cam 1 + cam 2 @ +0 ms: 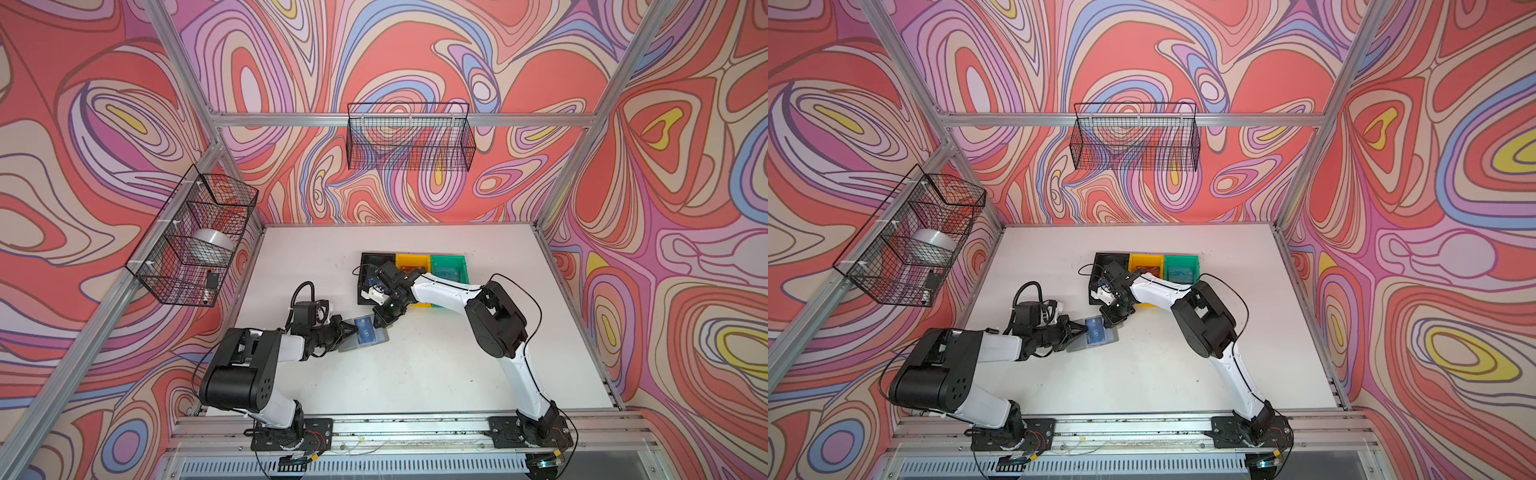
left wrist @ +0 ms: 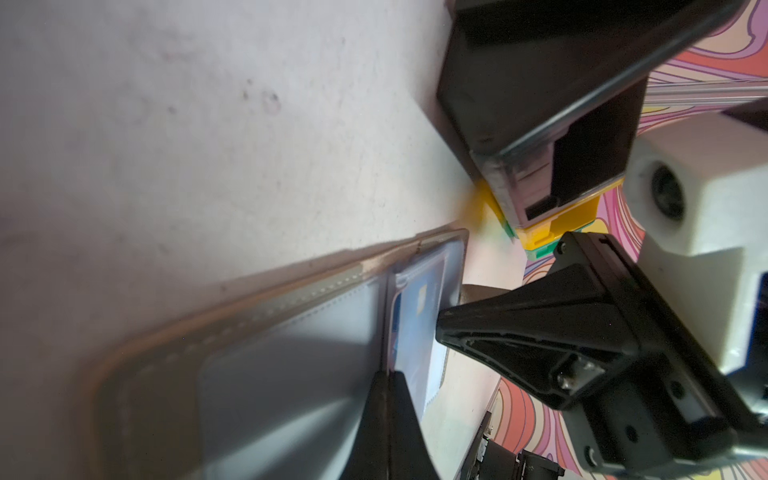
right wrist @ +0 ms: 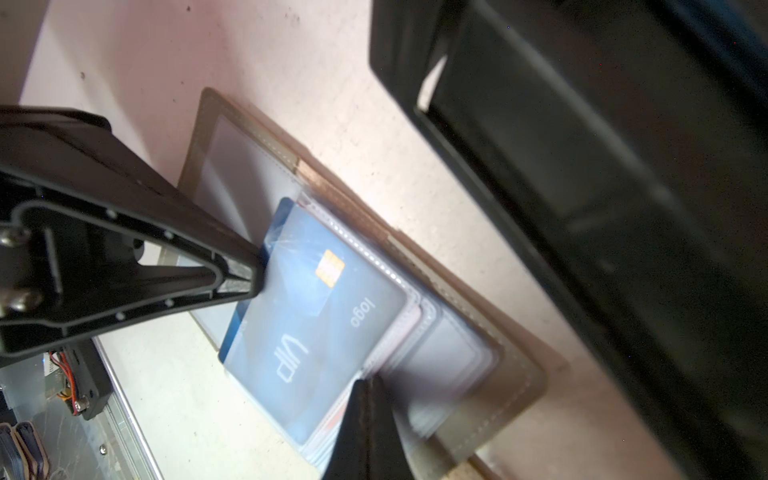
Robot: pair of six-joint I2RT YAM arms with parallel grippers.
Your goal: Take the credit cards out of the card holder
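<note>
Swirl-patterned walls [image 1: 415,62] in red, pink and lilac close in a white bench [image 1: 457,365]. The holder [image 1: 345,345] lies open and flat on the bench, left of the middle, with its clear sleeves facing up. A blue card [image 3: 316,324] with "VIP" lettering and a gold chip sits in the top sleeve, one long edge poking out of it. The left pincer [image 3: 254,272] is pressed together on that exposed edge, pinching the blue card. The right pincer [image 3: 368,399] comes in from the right and is pressed together too, pinching the edge of the clear sleeves at the holder's other end. A sliver of red shows under the sleeves there. Behind the holder, near it, three bins stand touching in a row: a black bin [image 1: 362,286], a yellow bin [image 1: 411,261] and a green bin [image 1: 464,270]. A second card [image 1: 446,274] with "VIP" lettering lies in the green bin. A wire basket [image 1: 166,270] on the left wall holds a tape roll [image 1: 212,245], and a back basket [image 1: 409,137] hangs on the far wall
</note>
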